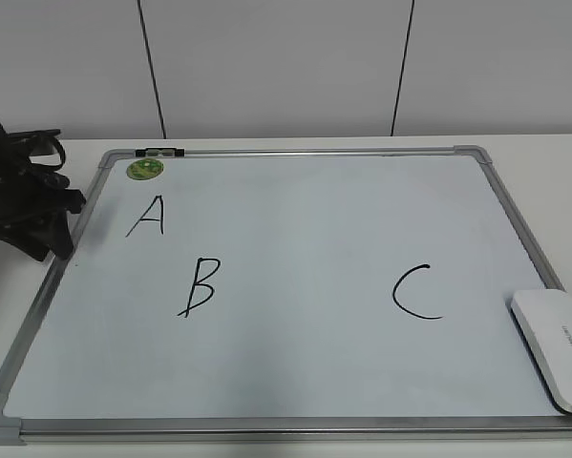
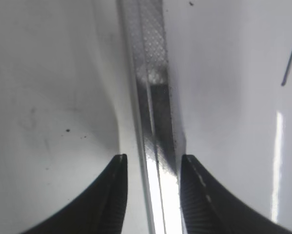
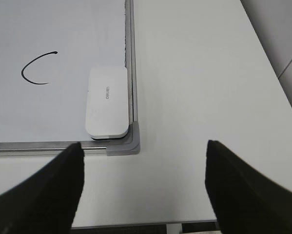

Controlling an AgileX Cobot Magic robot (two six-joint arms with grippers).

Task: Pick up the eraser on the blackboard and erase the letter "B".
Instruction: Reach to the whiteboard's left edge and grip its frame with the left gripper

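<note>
You are looking at the blackboard (image 1: 295,334), a pale writing board in a silver-grey frame, lying flat on a white surface (image 3: 194,73). Three black handwritten letters are sitting on it: an "A" (image 1: 148,216) near the upper left, the letter "B" (image 1: 199,286) just below and right of it, and a "C" (image 1: 415,292) toward the right. A small round green magnet (image 1: 144,169) is sticking near the top left corner.

The eraser (image 1: 556,346), a white rounded block, is lying untouched in the lower right corner of the board, tucked against the frame, so it is well apart from the "B" it must wipe.

Your right gripper (image 3: 143,187) is hovering off the board, below that corner in its wrist view, with its jaws spread wide and holding nothing; it is probably lining up to come down over the eraser (image 3: 107,102). It is not showing in the exterior view.

Your left gripper (image 1: 39,215) is resting at the board's left edge. In its wrist view the jaws are spread to either side of the frame rail (image 2: 153,97), not pinching it, likely parked there to leave the writing area clear
</note>
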